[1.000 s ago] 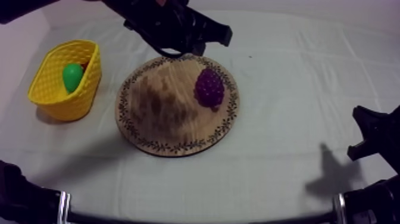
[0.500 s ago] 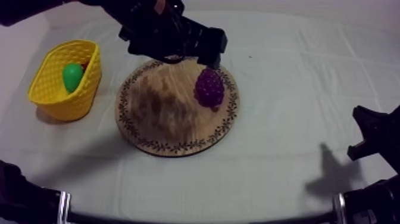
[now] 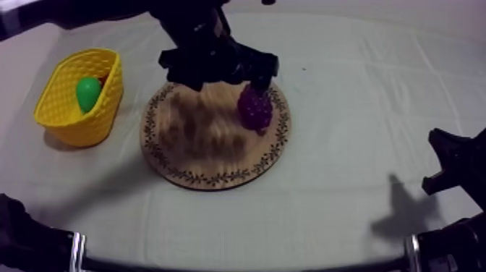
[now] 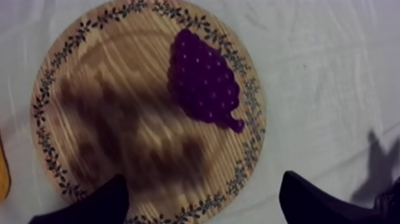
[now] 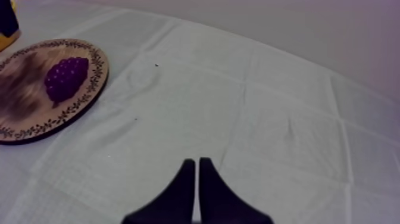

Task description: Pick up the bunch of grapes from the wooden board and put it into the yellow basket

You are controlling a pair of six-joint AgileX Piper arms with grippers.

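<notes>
At the left the yellow basket (image 3: 76, 129), holding a green pear (image 3: 88, 92), stands beside the round wooden board (image 3: 195, 152), over whose far rim my left gripper (image 3: 217, 72) hovers with its fingers (image 4: 95, 205) spread wide around nothing. The bunch of grapes (image 3: 254, 108) lies on the right part of the board near the patterned rim, below and ahead of that gripper. Its long axis is slanted with the stem end towards the fingers, so I judge this nearer arm must descend onto it. Far right, my right gripper (image 5: 197, 164) rests with fingers pressed together, well apart from the board.
</notes>
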